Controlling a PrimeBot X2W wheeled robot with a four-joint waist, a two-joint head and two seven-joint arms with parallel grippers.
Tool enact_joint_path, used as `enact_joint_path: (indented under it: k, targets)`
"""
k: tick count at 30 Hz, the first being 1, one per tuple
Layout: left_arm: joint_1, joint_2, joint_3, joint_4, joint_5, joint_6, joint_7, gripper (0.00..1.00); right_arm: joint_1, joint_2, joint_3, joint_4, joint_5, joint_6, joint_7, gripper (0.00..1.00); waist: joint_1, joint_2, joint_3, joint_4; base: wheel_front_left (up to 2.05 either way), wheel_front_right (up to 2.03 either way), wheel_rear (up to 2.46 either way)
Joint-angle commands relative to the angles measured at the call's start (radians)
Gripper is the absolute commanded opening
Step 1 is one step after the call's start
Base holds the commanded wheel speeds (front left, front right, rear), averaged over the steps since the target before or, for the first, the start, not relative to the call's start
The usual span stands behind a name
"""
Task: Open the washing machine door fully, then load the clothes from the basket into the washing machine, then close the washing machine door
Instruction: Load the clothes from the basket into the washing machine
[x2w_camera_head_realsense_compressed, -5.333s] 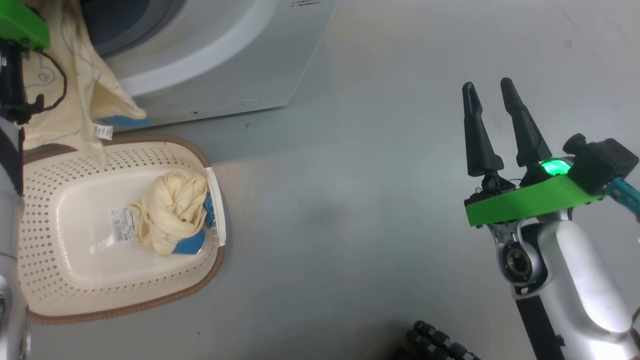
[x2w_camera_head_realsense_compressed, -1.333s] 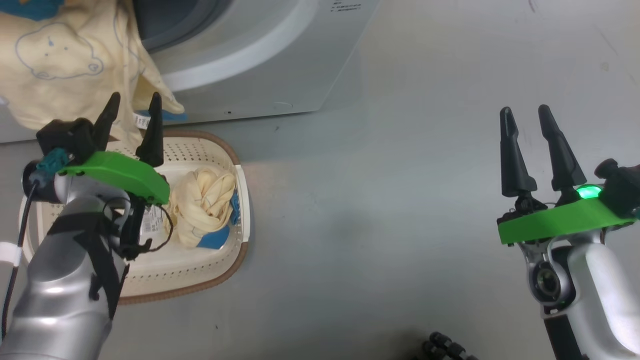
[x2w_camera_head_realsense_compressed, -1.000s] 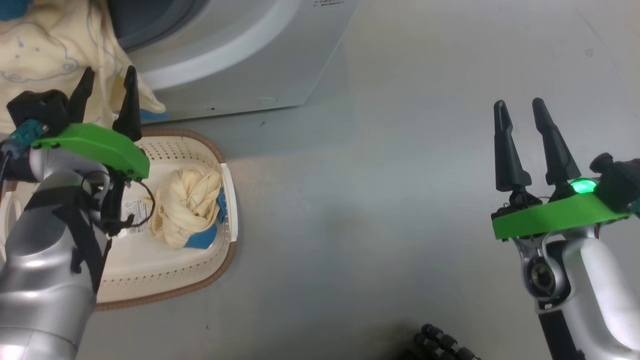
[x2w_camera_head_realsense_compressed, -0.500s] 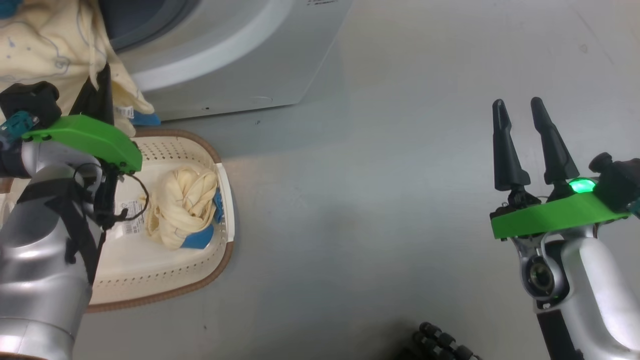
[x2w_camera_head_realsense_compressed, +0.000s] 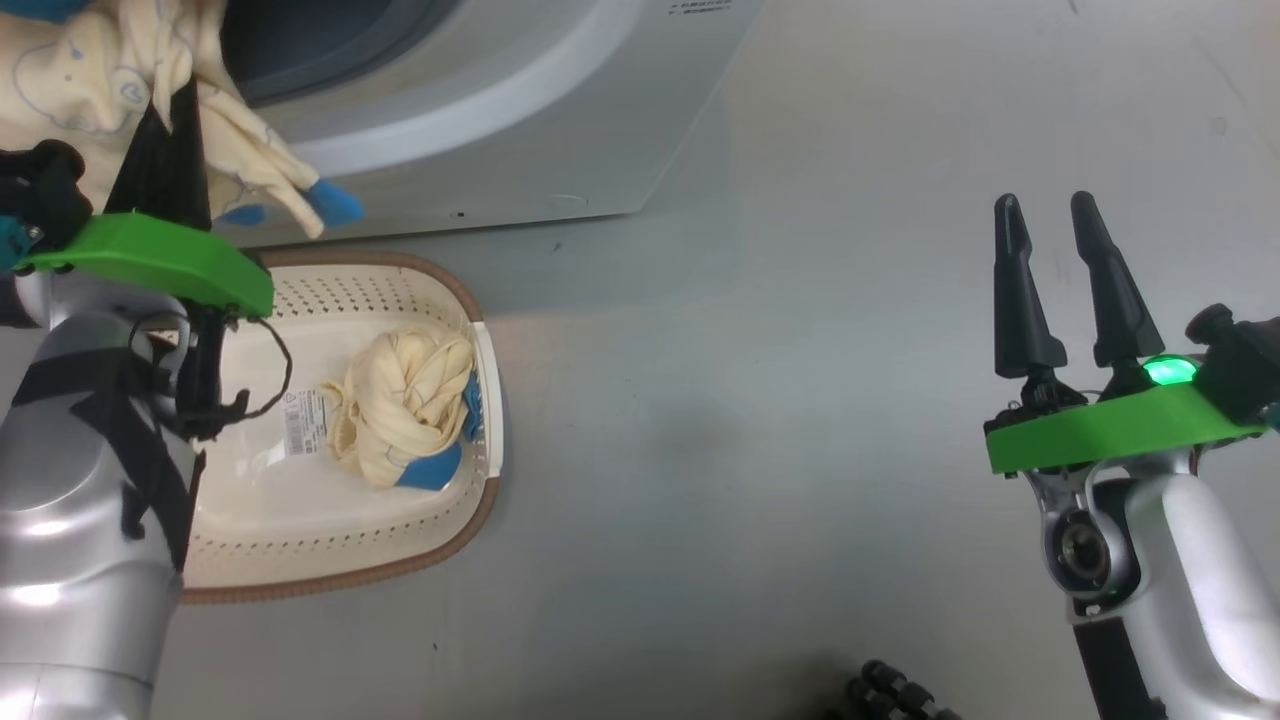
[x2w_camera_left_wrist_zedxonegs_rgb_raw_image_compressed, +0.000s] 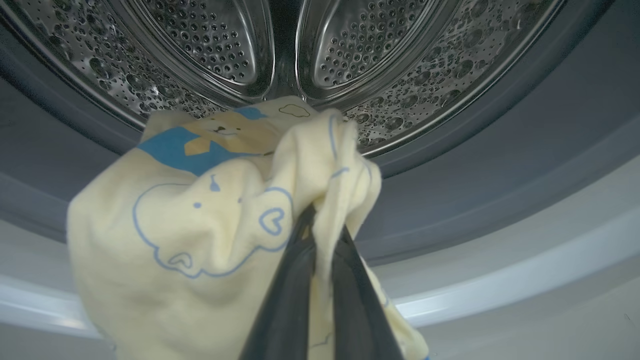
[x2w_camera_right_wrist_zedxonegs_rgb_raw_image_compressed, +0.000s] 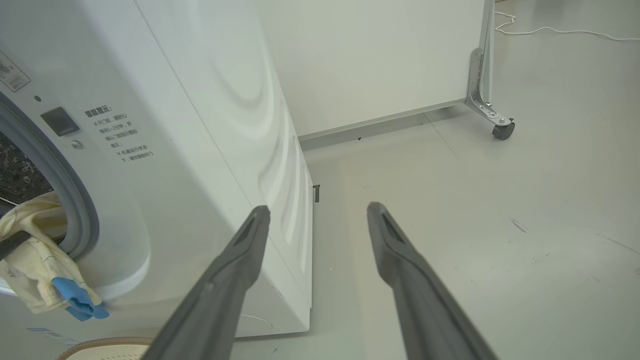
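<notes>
One of the clothes, a cream-yellow garment (x2w_camera_head_realsense_compressed: 90, 60) with blue outlines, hangs over the lower rim of the washing machine (x2w_camera_head_realsense_compressed: 520, 110) opening. My left gripper (x2w_camera_head_realsense_compressed: 180, 95) is shut on a fold of it. In the left wrist view the fingers (x2w_camera_left_wrist_zedxonegs_rgb_raw_image_compressed: 300, 280) pinch the garment (x2w_camera_left_wrist_zedxonegs_rgb_raw_image_compressed: 200, 225) just below the steel drum (x2w_camera_left_wrist_zedxonegs_rgb_raw_image_compressed: 300, 50). A second, twisted garment (x2w_camera_head_realsense_compressed: 405, 405) lies in the basket (x2w_camera_head_realsense_compressed: 400, 270) on the floor. My right gripper (x2w_camera_head_realsense_compressed: 1045, 205) hovers open over bare floor, far right. The washing machine door is out of view.
Grey floor lies between the basket and my right arm. In the right wrist view, a white partition on a caster (x2w_camera_right_wrist_zedxonegs_rgb_raw_image_compressed: 502, 129) stands behind the washing machine (x2w_camera_right_wrist_zedxonegs_rgb_raw_image_compressed: 200, 125), and a white cable (x2w_camera_right_wrist_zedxonegs_rgb_raw_image_compressed: 550, 31) lies beyond it. A black ribbed object (x2w_camera_head_realsense_compressed: 890, 695) pokes in at the bottom edge.
My left gripper went from open to shut, taking hold of the hanging garment, and has moved its fold toward the drum opening. The head camera shifted slightly. The right arm has not moved.
</notes>
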Motion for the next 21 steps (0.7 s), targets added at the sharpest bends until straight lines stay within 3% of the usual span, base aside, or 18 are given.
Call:
enact_joint_path:
  k: [1,10,21]
  targets:
    - [-0.007,0.03,0.049,-0.076,0.025,0.001,-0.007,0.0,-0.011,-0.001,0.012,-0.032,-0.002,0.002,-0.006,1.0,0.0,0.0,-0.002,0.007,0.0,0.0,0.0]
    - [-0.097,0.042,0.063,-0.108,0.079,0.001,-0.007,0.0,-0.012,0.002,0.021,-0.028,-0.002,0.002,-0.006,1.0,0.0,0.0,-0.006,0.008,0.0,0.0,0.0]
    - [-0.305,0.071,0.023,0.142,0.068,0.001,-0.003,0.0,-0.005,0.011,0.047,-0.02,0.009,0.002,-0.006,1.0,0.0,0.0,-0.004,-0.033,0.0,0.0,0.0]
